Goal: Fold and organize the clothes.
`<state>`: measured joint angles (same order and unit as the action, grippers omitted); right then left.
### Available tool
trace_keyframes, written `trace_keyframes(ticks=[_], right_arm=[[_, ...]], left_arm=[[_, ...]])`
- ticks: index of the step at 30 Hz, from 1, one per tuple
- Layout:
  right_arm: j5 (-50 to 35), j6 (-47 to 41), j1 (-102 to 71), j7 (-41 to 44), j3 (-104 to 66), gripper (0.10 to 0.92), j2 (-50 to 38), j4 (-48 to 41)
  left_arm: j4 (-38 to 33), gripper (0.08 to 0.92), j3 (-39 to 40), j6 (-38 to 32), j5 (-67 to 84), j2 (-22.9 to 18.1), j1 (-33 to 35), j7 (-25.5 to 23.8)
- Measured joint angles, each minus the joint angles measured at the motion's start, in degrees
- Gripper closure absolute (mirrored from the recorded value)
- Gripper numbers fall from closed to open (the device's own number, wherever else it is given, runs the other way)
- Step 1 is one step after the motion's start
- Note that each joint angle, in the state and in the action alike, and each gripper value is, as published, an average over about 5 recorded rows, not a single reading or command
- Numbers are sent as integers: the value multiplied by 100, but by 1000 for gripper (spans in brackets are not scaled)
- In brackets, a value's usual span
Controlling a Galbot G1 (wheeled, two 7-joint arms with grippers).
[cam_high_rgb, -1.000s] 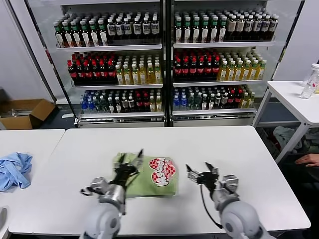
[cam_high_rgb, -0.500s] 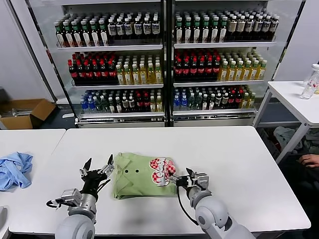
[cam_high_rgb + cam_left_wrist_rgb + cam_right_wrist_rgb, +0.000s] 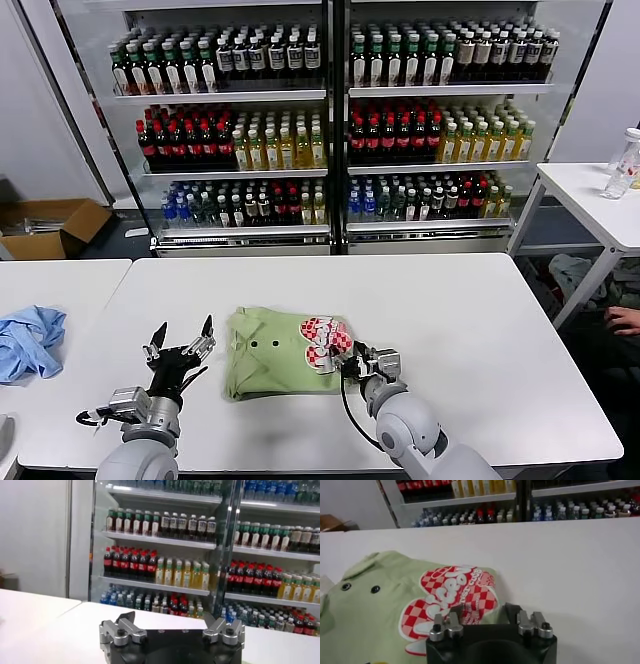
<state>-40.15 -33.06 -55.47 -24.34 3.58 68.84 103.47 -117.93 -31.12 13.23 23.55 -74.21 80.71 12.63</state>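
Now | folded light green cotton T-shirt [image 3: 275, 364], red-and-white checkered bow print, lettering unreadable | left gripper [image 3: 180, 345] spread wide | right gripper [image 3: 362, 362] at the shirt's edge, grip unclear

In the head view the right pincer [image 3: 358, 366] overlaps the lower right edge of the T-shirt [image 3: 270, 360], and whether it grips the cloth cannot be told. In the right wrist view the T-shirt [image 3: 395, 605] is cut off at the left and bottom edges. At the far left of the head view a blue garment [image 3: 25, 340] runs out of frame. Labels on the cooler bottles [image 3: 300, 140] are too small to read.
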Motion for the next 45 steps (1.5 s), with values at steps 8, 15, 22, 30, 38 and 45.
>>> trace_keyframes(ticks=[8, 15, 22, 30, 38, 45], right_arm=[[-167, 4, -22, 17, -72, 691, -82, -31], [-128, 5, -94, 147, -400, 884, -399, -52], [207, 23, -115, 548, -991, 888, -974, -120], [785, 385, -279, 842, -1442, 672, -1309, 24], [1317, 960, -570, 941, -1783, 438, -1472, 257], [1589, 1402, -853, 1021, -2017, 267, -1516, 503]], left_arm=[[-14, 177, -34, -9, 44, 75, 13, -9], [-39, 177, -33, -20, 82, 111, 30, -17], [-116, 177, 21, -17, 60, 93, 87, -20], [-184, 177, 42, -13, -9, 56, 162, -23], [-265, 177, 20, -29, -78, 39, 239, -49], [-305, 177, 41, -30, -126, 4, 269, -57]])
